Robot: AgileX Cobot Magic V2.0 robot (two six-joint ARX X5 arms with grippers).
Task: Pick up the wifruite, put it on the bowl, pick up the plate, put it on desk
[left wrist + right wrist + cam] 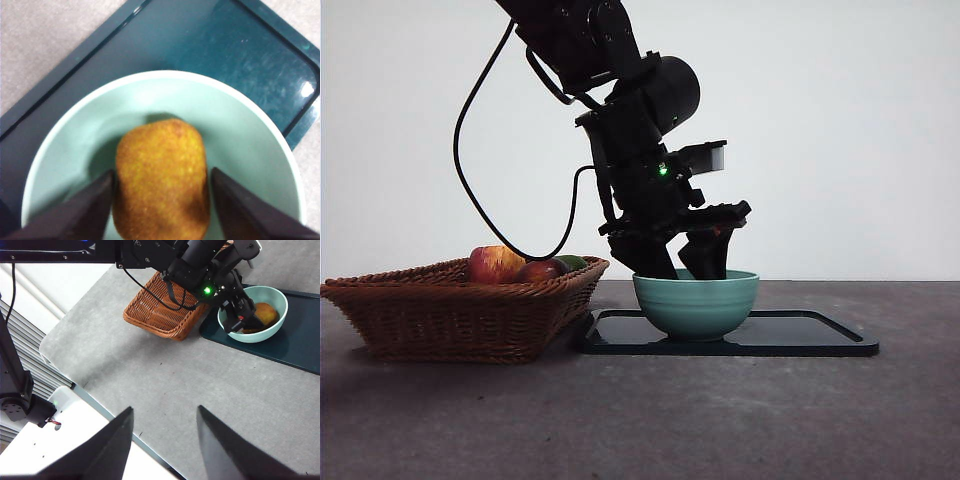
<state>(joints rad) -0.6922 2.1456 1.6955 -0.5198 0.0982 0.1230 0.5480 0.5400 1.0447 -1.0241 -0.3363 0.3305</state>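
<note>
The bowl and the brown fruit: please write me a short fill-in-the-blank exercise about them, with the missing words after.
1. The wifruite lies inside the teal ____.
2. The bowl stands on a dark ____, beside the wicker basket.
3. The left gripper has one jaw on each side of the ____, jaws apart.
4. The right gripper holds ____.

Missing words: bowl; tray; wifruite; nothing
</note>
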